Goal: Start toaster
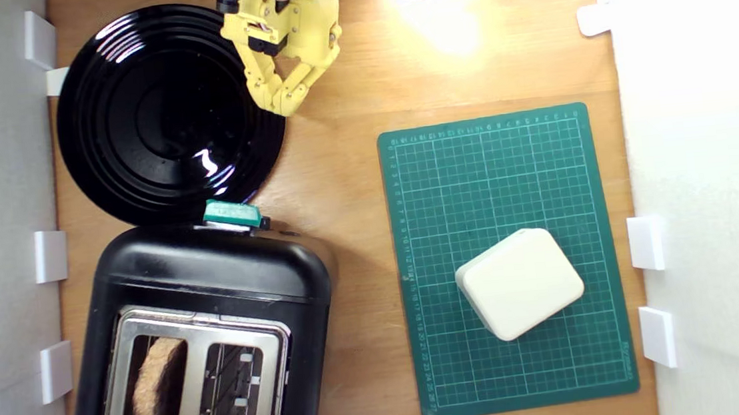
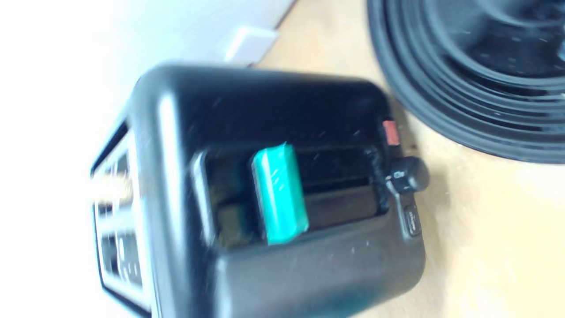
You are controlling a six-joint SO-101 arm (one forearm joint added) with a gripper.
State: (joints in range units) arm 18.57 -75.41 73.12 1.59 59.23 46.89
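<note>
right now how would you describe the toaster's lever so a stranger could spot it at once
Find the large glossy black toaster with the silver slotted top at the exterior view's lower left. On its end face nearest the round black ridged plate sits a small teal-green plastic lever. It is the largest brightly coloured part there, beside a small black knob.

In the exterior view you find the toaster (image 1: 208, 315) at lower left, bread (image 1: 158, 386) in its left slot, its lever (image 1: 231, 213) toward the plate (image 1: 160, 112) at upper left. The gripper (image 1: 287, 104) hangs over the plate's right rim. The mat (image 1: 439, 161) lies right, the box (image 1: 520, 282) on it.
</note>
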